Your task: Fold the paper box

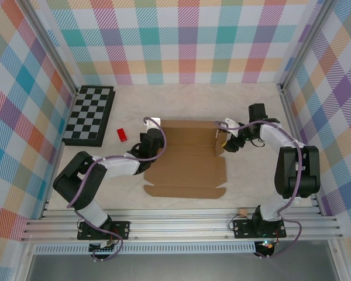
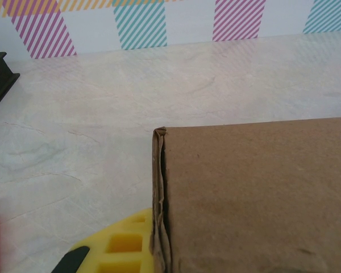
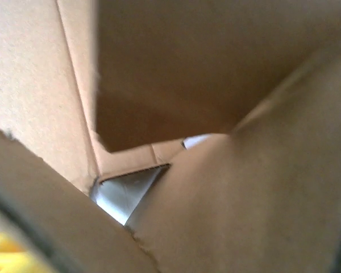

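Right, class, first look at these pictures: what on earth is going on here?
Two robot arms are working on the paper box, a cardboard sheet lying mostly flat mid-table. The left gripper is shut on its far left edge, where the cardboard looks doubled over. The right gripper is open at the far right corner, around a raised flap. The near flaps lie flat, not yet folded.
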Robot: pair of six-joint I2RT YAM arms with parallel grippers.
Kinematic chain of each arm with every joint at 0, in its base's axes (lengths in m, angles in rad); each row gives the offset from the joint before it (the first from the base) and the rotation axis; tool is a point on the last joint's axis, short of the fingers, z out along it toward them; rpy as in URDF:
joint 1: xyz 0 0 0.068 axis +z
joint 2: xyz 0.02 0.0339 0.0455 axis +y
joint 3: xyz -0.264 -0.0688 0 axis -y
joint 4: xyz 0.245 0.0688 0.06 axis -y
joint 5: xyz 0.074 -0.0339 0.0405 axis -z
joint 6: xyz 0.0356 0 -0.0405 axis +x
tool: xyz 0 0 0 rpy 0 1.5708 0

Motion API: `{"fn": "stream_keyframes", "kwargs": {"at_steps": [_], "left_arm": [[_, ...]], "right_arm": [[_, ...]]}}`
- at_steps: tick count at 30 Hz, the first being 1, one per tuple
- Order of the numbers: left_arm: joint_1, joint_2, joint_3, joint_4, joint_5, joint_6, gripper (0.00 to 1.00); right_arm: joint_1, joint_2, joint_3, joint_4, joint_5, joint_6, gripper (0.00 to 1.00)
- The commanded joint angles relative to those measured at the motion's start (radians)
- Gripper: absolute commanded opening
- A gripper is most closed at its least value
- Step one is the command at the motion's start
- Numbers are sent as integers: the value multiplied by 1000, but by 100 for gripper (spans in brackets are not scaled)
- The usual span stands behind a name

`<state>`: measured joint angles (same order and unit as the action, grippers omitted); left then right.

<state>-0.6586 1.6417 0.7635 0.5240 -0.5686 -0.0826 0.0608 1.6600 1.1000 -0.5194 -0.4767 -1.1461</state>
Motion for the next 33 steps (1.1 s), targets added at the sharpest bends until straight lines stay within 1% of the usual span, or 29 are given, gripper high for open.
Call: {"fn": "stream_keyframes", "kwargs": {"at_steps": [1,4,7,9,11,16,19,21,22,26,30,33], "left_arm": [[-13,22,6,-34,51,-5,0],[-16,24,10,-37,52,-12,0],[-20,29,12,-37,49,-16,0],[-25,30,13,-40,48,-18,0],[-28,29,13,-42,48,-22,0],[-40,21,15,-50,52,-35,0],[-52,19,21,-66,39,-49,0],[-57,19,25,-78,28,-68,0],[-60,20,28,-83,23,-81,0],[-73,35,47,-103,20,-98,0],[-81,41,60,-110,12,-98,0],[-87,38,64,-116,11,-106,0]], "right_arm": [[19,10,8,18,-87,49,72],[36,-1,-12,69,-97,105,71],[61,-19,-69,198,-18,201,70],[66,-36,-110,309,31,332,71],[69,-37,-115,358,68,447,70],[97,-62,-145,480,216,665,68],[107,-81,-150,525,327,826,67],[129,-95,-168,566,420,894,66],[144,-105,-185,597,448,915,66],[207,-129,-254,734,461,958,66],[256,-113,-262,794,487,978,66],[283,-108,-266,827,553,1039,57]]}}
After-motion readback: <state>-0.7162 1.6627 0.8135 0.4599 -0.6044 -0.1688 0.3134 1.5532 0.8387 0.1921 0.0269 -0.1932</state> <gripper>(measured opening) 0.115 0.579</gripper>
